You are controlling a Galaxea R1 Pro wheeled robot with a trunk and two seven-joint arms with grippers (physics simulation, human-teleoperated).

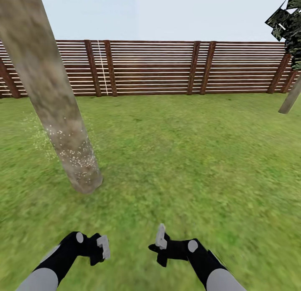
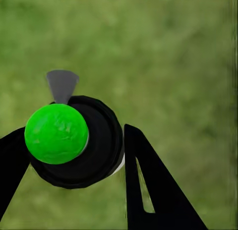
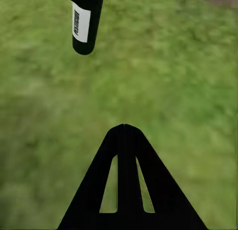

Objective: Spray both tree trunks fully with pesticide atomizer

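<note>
Clamped between the left gripper's [image 2: 74, 155] fingers, the pesticide atomizer [image 2: 74, 141] shows a green dot on its cap. The right gripper [image 3: 124, 136] is pressed shut, empty. Ahead-left, the near tree trunk [image 1: 62, 123] is speckled low down. Likely mid-spraying; next, aim higher, then cross to the far tree [image 1: 290, 99].

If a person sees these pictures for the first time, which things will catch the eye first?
First, the thick grey-brown mottled tree trunk leaning at the head view's left, its lower part dotted with pale spray specks. Next, the dark cylindrical pesticide atomizer held in the left gripper, its top glowing bright green in the left wrist view. Behind stands the brown slatted wooden fence.
</note>
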